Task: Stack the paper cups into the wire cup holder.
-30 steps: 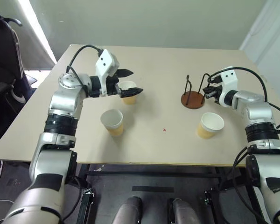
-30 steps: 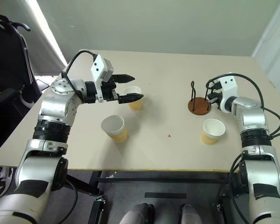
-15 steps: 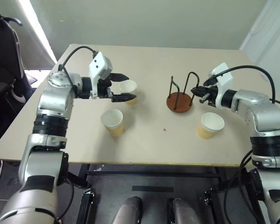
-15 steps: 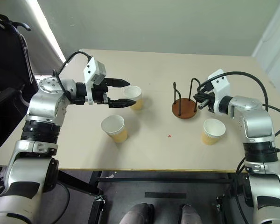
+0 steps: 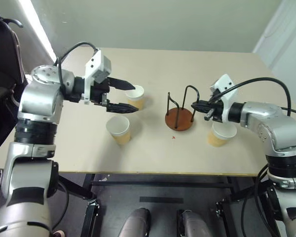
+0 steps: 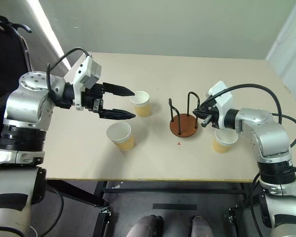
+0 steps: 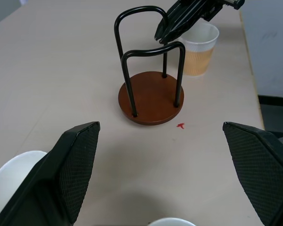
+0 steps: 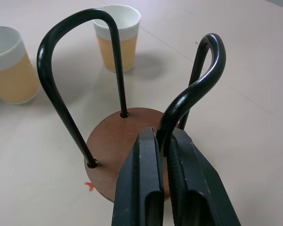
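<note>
The wire cup holder (image 5: 179,119), a reddish-brown disc with two black wire loops, stands near the table's middle. My right gripper (image 5: 196,104) is shut on its right-hand loop, and the right wrist view shows the fingers (image 8: 144,188) pinching that wire. One paper cup (image 5: 221,135) stands just right of the holder, partly behind my right gripper. Two more stand to the left, a far cup (image 5: 138,92) and a near cup (image 5: 119,129). My left gripper (image 5: 134,98) hovers wide open above the table, beside the far cup, pointing towards the holder and holding nothing.
A small red mark (image 5: 173,137) lies on the tan table (image 5: 158,158) just in front of the holder. A black chair (image 5: 2,74) stands past the table's left edge. Bare tabletop stretches behind the holder and along the front edge.
My right gripper has dragged the holder left and nearer, from the right side to the table's middle. My left gripper has drawn back to the left, away from the far cup, still open.
</note>
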